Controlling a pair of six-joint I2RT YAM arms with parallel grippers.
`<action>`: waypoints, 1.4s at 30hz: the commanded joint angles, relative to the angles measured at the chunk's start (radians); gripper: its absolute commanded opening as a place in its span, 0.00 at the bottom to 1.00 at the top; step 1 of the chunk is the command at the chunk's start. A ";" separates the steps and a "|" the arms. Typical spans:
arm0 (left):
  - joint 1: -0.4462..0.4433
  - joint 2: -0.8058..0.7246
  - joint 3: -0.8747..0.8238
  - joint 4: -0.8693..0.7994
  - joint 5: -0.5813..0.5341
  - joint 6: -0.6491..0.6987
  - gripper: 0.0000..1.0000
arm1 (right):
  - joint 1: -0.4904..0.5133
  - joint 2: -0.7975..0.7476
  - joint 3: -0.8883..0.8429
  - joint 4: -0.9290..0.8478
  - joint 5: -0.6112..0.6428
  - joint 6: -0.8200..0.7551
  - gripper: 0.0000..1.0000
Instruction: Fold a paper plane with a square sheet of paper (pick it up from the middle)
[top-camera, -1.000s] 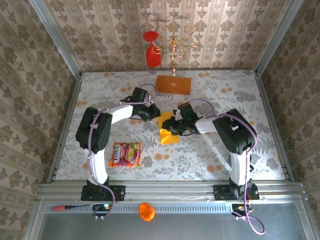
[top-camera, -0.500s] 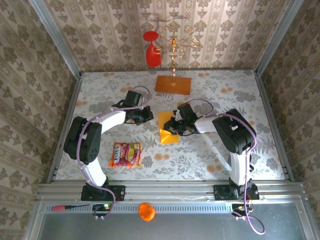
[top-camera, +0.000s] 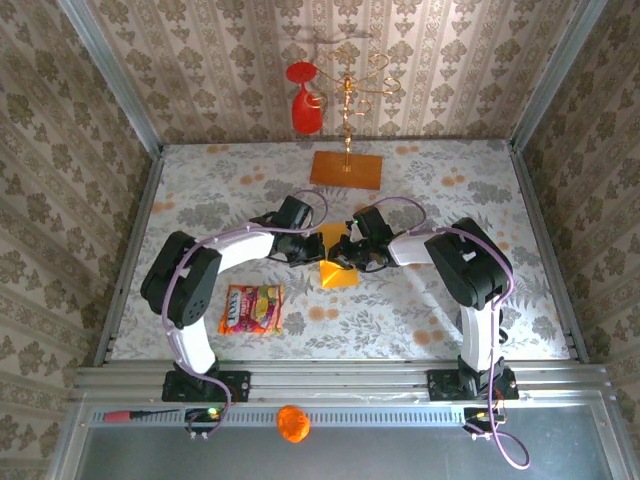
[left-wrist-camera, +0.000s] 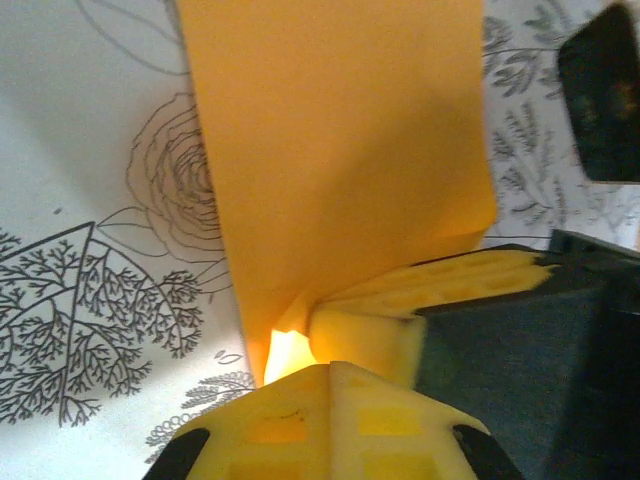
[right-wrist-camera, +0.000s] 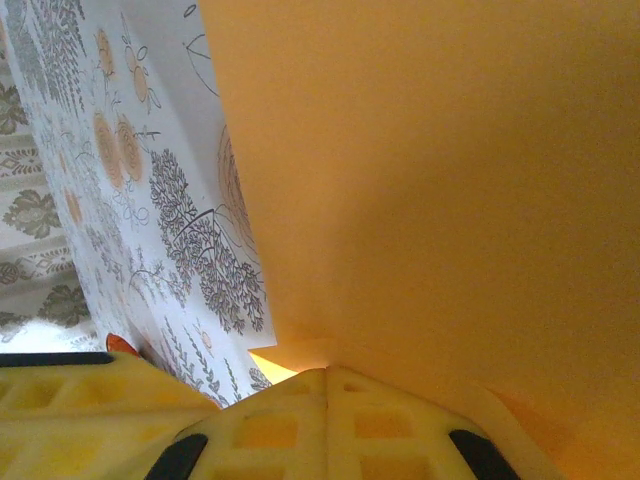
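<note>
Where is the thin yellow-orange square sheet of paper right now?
In the top view, the thin yellow-orange paper sheet sits mid-table, pinched between the left gripper and right gripper, nearer than the brownish-orange board and right of the colourful snack packet.

We read no text, label or number anywhere except FOX'S on the snack packet (top-camera: 252, 308); the rest of its colourful print is too small for us to decipher.

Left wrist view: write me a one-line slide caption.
Folding under way: the left gripper shut on the near edge of the square sheet of paper, above the flower-printed table.
</note>
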 joint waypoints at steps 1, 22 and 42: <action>-0.008 0.026 0.024 -0.026 -0.037 0.006 0.00 | -0.004 0.052 -0.034 -0.192 0.132 -0.014 0.00; -0.023 0.126 0.093 -0.136 -0.127 0.031 0.00 | -0.006 -0.012 -0.011 -0.148 0.072 0.002 0.00; -0.023 0.149 0.136 -0.189 -0.132 0.077 0.00 | -0.016 -0.064 0.051 -0.232 0.112 -0.131 0.00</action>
